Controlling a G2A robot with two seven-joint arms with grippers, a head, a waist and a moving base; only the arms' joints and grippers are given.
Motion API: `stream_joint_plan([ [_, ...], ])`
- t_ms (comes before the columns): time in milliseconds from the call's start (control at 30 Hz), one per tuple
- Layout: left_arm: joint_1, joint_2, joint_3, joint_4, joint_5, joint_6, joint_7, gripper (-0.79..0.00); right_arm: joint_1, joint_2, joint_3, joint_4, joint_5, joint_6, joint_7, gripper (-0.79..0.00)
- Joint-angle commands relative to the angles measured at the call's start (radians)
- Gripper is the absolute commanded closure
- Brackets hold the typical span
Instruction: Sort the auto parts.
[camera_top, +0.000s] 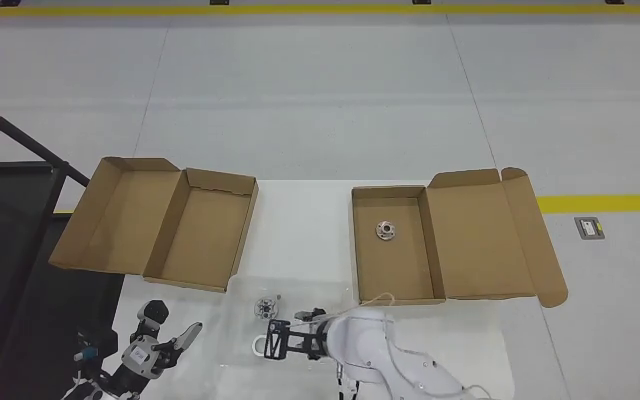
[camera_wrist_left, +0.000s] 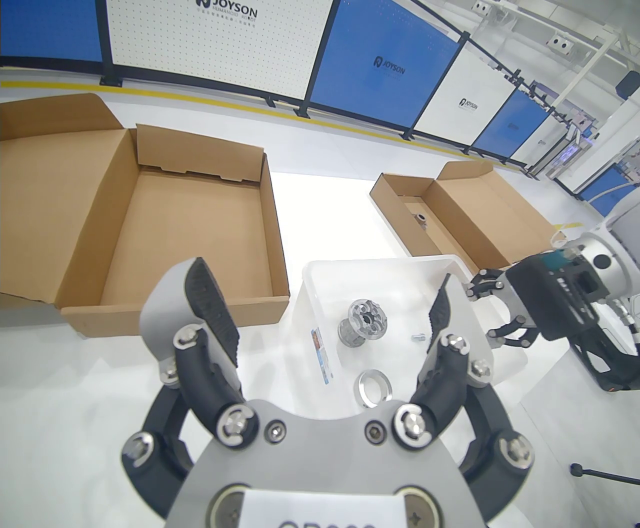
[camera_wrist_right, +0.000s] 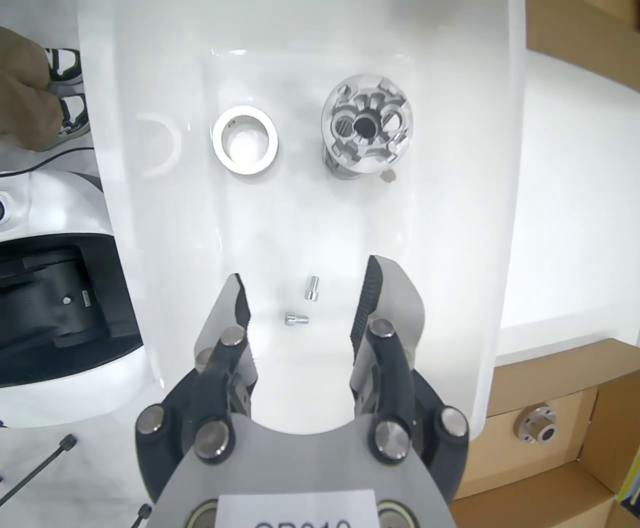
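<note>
Nearest the robot, the left end effector (camera_wrist_left: 322, 285) is held high over the worktop (camera_top: 300, 215), its fingers apart and nothing between them. It appears to be parked clear of the other arm's work. A white label is fixed to its base, but the print is cut off by the frame edge.

Just beside it, the right end effector (camera_wrist_right: 305, 272) is held above a translucent bin (camera_wrist_right: 502, 200) with its jaws spread. Two small screws (camera_wrist_right: 312, 288) lie on the bin floor directly below the gap. From this it is judged that a screw is being lined up for a grasp. A similar label, also cut off, is carried on this base.

Deeper in the bin, a geared hub (camera_wrist_right: 367, 127) is stood on end and a plain ring (camera_wrist_right: 245, 139) is laid flat beside it, both apart from the screws. A small sticker (camera_wrist_left: 320, 352) is seen on the bin wall; its print is too small to make out.

Farther off, two cardboard boxes are set well apart, lids folded outward, presumably so that each can be reached from above. A flanged hub (camera_top: 385, 230) is already placed in the right box (camera_top: 400, 275); nothing is seen in the left box (camera_top: 200, 245).

Beyond the worktop, blue and white panels (camera_wrist_left: 385, 65) bearing printed logos are lined up.
</note>
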Motion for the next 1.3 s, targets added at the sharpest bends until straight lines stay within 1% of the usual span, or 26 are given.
stream_joint_plan([
  [0,0.0,0.0,0.0,0.0,0.0,0.0,0.0,-0.785,0.025,-0.009,-0.006,0.054,0.028,0.001,0.003,-0.351],
  [167,0.0,0.0,0.0,0.0,0.0,0.0,0.0,-0.785,0.071,-0.036,-0.037,0.147,0.031,0.082,0.048,-0.336],
  [267,0.0,0.0,0.0,0.0,0.0,0.0,0.0,-0.785,0.094,-0.051,-0.056,0.189,0.045,0.098,0.068,-0.336],
  [533,0.0,0.0,0.0,0.0,0.0,0.0,0.0,-0.785,0.135,-0.087,-0.096,0.264,0.09,0.106,0.109,-0.308],
  [1033,0.0,0.0,0.0,0.0,0.0,0.0,0.0,-0.785,0.188,-0.133,-0.128,0.39,0.157,0.098,0.143,-0.252],
  [1067,0.0,0.0,0.0,0.0,0.0,0.0,0.0,-0.785,0.19,-0.136,-0.129,0.398,0.159,0.098,0.141,-0.231],
  [1167,0.0,0.0,0.0,0.0,0.0,0.0,0.0,-0.785,0.199,-0.143,-0.132,0.42,0.163,0.098,0.141,-0.132],
  [1267,0.0,0.0,0.0,0.0,0.0,0.0,0.0,-0.785,0.207,-0.151,-0.136,0.437,0.166,0.102,0.142,0.0],
])
